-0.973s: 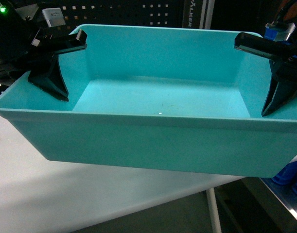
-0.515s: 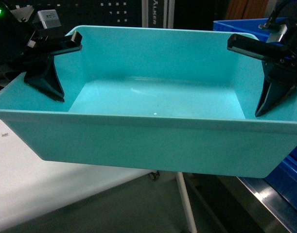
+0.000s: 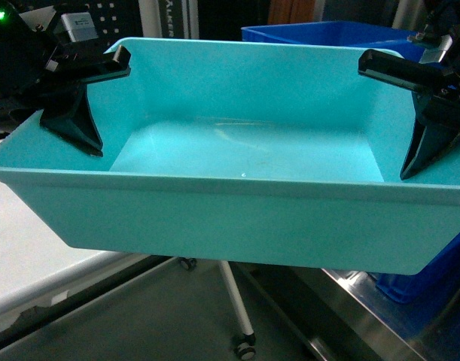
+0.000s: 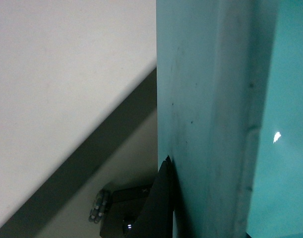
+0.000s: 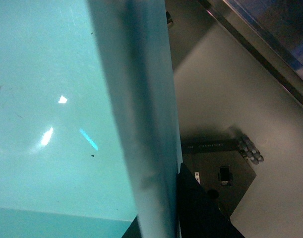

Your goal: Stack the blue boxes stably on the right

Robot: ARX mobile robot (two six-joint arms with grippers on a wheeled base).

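Note:
One of the blue boxes (image 3: 237,218), a light turquoise tub, hangs in the air and fills the head view, its open top facing up and its inside bare. My left gripper (image 3: 62,129) is shut on its left end wall, one black finger inside and one outside. My right gripper (image 3: 431,147) is shut the same way on the right end wall. In the left wrist view the tub wall (image 4: 211,99) runs past the outer finger (image 4: 161,198). In the right wrist view the wall (image 5: 136,99) sits against the black finger (image 5: 201,208).
A dark royal-blue crate (image 3: 327,34) stands behind the tub at the upper right, and another blue crate (image 3: 433,271) rests on a steel surface (image 3: 365,301) at the lower right. The white table (image 3: 26,241) lies at the lower left. A caster leg (image 3: 241,331) stands on the floor below.
The whole view has swung to the right with the tub still held: the white table has slid off to the left, and the dark blue crates and steel surface have come into sight.

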